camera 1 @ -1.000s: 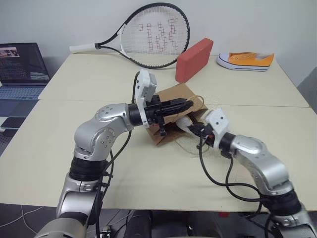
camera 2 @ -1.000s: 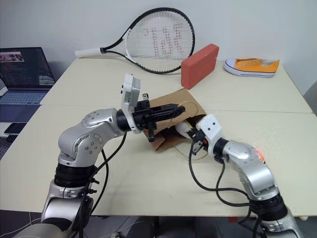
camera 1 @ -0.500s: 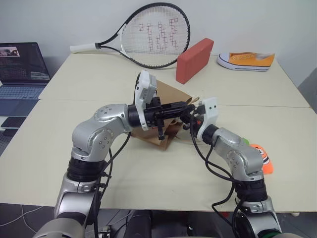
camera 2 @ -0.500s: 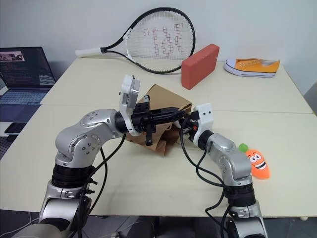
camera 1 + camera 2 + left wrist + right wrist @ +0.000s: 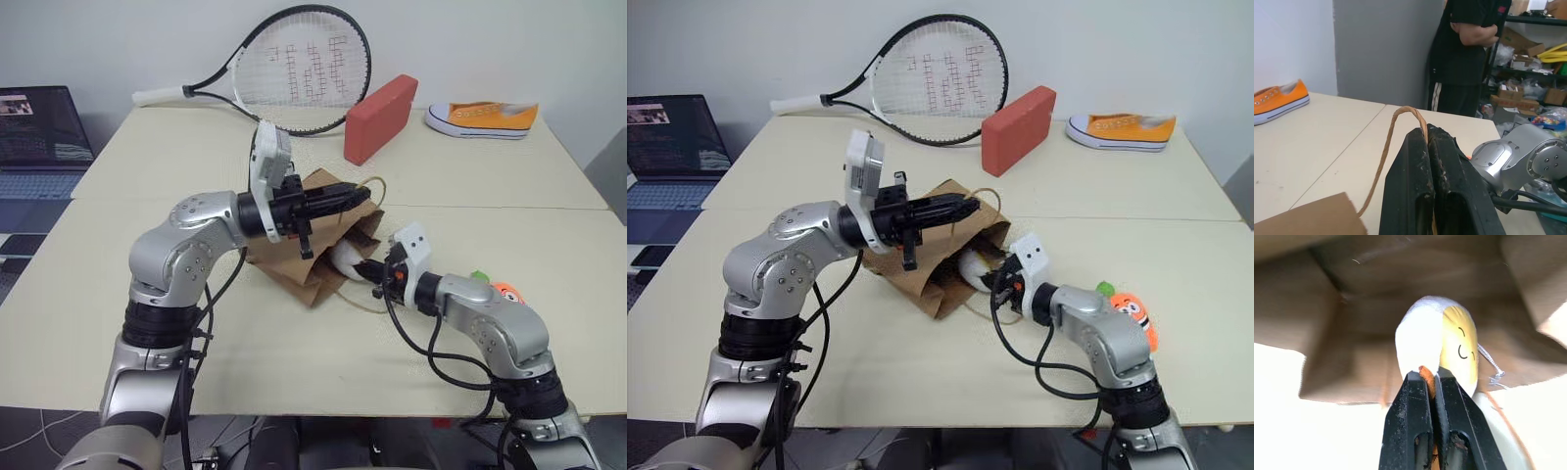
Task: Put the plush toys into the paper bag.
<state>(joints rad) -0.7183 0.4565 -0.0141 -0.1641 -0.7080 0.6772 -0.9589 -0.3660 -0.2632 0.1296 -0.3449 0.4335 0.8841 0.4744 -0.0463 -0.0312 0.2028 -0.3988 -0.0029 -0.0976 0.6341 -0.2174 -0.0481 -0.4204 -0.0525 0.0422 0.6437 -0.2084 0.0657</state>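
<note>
Two claws are busy at the bag [image 5: 312, 257], which lies on its side in the middle of the counter [image 5: 294, 352] with its open mouth facing 3 o'clock. The left claw [image 5: 364, 195] is squeezed tight on a thin paper handle [image 5: 1396, 128] and lifts the top edge of the mouth. The handle loops up over the black fingers [image 5: 1418, 166] in the left wrist view.

The right claw [image 5: 370, 269] comes in from 4 o'clock and points at the mouth. It is pinched on an orange foot [image 5: 1426, 374] of the egg [image 5: 345, 258]. The egg is white with a yellow smiling face. It sits right at the mouth, and in the right wrist view brown paper shows behind it and to both sides.

The carrot [image 5: 1133, 311] lies on the counter at 4 o'clock from the bag, well apart from it, partly hidden behind the right arm. A bit of its green top [image 5: 1104, 289] peeks out.

At the far side of the counter, at 12 o'clock from the bag, a racket [image 5: 284, 67] leans on the wall. A red block [image 5: 382, 117] stands just beside it at 1 o'clock, and an orange shoe [image 5: 482, 118] lies at 2 o'clock. A laptop [image 5: 39, 137] sits off the counter at 10 o'clock. A person in black [image 5: 1464, 54] stands past the counter in the left wrist view.
</note>
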